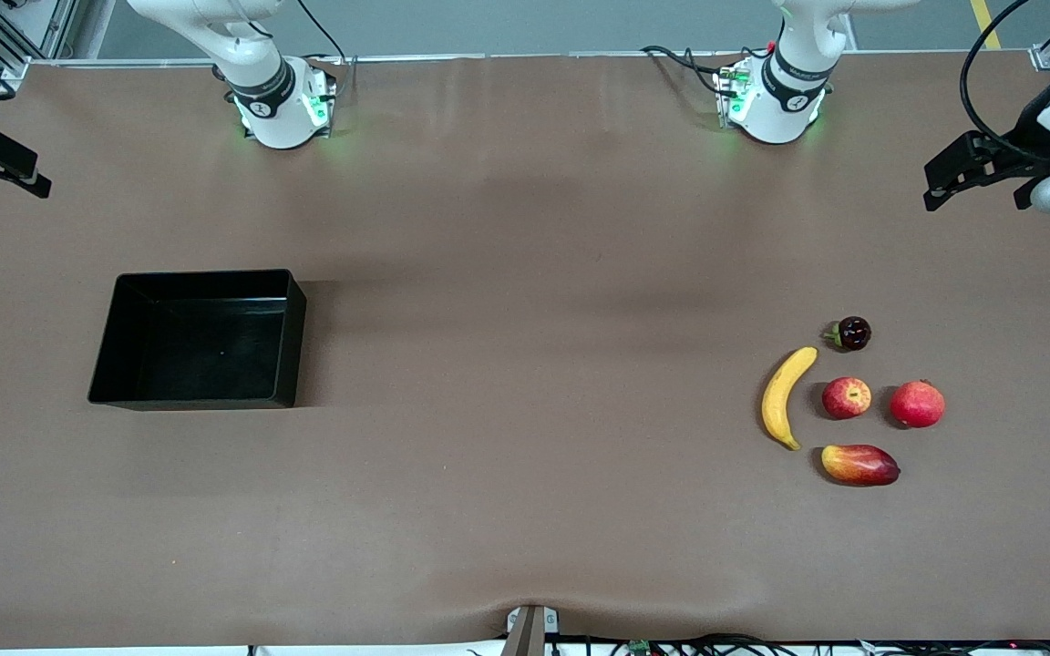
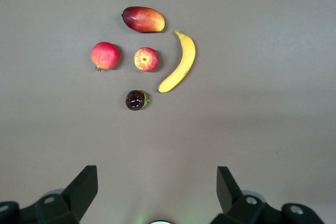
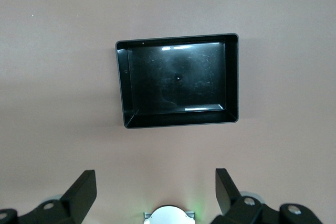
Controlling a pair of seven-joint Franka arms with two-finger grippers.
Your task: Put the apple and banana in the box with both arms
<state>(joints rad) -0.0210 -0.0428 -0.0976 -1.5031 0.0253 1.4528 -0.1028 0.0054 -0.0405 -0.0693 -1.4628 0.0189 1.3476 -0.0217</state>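
Both arms wait high, left gripper [image 2: 156, 192] and right gripper [image 3: 156, 192] spread wide. Banana [image 1: 786, 396] lies just beside the apple [image 1: 846, 397] at the left arm's end; the black box [image 1: 106, 342] sits at the right arm's end
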